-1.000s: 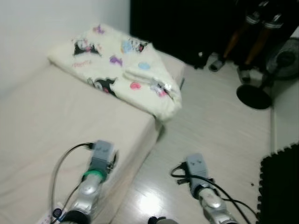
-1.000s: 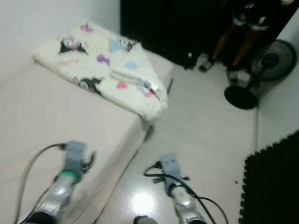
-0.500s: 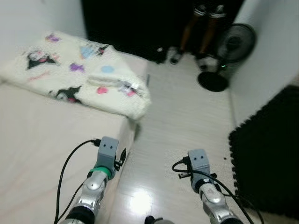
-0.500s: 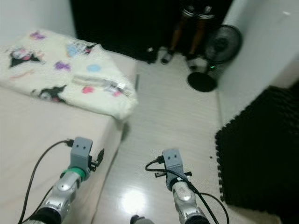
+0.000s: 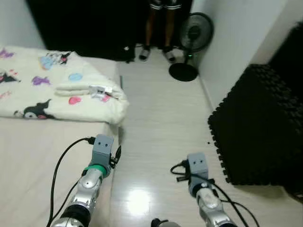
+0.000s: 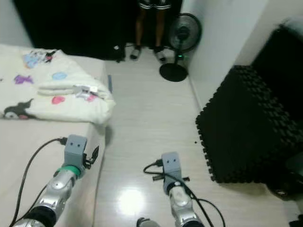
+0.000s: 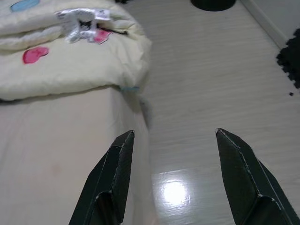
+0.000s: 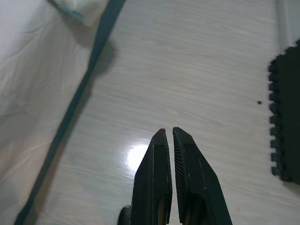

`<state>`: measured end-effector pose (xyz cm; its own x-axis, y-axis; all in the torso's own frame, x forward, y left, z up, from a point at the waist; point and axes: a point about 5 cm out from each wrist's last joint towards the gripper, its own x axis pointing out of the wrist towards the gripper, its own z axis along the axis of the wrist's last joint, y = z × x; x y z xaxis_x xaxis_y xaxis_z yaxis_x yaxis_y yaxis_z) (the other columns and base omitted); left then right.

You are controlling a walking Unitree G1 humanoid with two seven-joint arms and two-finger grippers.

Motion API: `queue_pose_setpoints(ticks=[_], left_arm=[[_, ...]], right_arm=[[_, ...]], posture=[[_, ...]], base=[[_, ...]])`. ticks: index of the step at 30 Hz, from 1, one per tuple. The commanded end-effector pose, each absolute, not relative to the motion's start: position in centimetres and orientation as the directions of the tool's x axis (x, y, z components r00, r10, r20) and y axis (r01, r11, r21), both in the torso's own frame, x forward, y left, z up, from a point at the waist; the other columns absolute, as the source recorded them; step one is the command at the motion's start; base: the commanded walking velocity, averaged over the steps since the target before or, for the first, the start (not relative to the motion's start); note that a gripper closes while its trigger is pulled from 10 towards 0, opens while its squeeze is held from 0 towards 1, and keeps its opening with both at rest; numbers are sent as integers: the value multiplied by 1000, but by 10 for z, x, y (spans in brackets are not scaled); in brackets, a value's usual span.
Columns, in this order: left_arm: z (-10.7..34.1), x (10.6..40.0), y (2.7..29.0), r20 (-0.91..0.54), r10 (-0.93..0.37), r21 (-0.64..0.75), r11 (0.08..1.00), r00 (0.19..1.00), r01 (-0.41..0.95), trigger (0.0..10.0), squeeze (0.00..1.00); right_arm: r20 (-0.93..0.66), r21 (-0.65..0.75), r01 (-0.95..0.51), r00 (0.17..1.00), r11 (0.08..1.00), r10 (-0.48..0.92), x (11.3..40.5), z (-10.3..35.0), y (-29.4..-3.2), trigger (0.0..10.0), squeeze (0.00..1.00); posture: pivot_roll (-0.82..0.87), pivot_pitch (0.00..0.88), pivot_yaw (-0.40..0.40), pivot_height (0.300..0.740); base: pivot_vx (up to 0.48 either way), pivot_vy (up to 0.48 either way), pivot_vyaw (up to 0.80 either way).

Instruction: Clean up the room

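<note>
We stand at the edge of the bed (image 5: 38,156) with both arms raised ahead of us and nothing in hand. Our left gripper (image 7: 171,136) hovers over the bed's corner where mattress meets floor (image 5: 161,118), its fingers spread wide and empty, probably kept ready for whatever we pick up first. Our right gripper (image 8: 168,133) hangs over the bare floor beside the bed, its fingers pressed together on nothing.

The likeliest thing to tidy is the cream blanket (image 5: 57,92) printed with cartoon figures, which lies folded across the far end of the bed, one corner drooping over the side. It is well apart from both grippers, so we judge the tidying has not yet begun.

Farther on, a standing fan (image 5: 191,40) rests by the wall, a person's legs (image 5: 158,28) beside it, and black foam mats (image 5: 255,127) lie to our right.
</note>
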<state>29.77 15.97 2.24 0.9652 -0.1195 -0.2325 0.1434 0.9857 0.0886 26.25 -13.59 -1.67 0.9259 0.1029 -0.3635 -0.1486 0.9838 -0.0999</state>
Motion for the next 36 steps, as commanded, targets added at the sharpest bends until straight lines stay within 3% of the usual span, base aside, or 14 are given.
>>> queue_pose_setpoints(ticks=[1, 36], left_arm=[[18, 293, 158, -242, -127, 60, 987, 962, 146, 10000, 0], [15, 289, 147, -238, -175, 16, 983, 956, 184, 10000, 0]], right_arm=[[-377, -96, -139, 922, 986, 93, 261, -19, -141, 10000, 0], [-383, -106, -157, 918, 982, 105, 261, -19, -145, 10000, 0]], posture=[[11, 72, 35, 740], [-7, 57, 11, 740]], base=[[0, 0, 0], [32, 0, 0]])
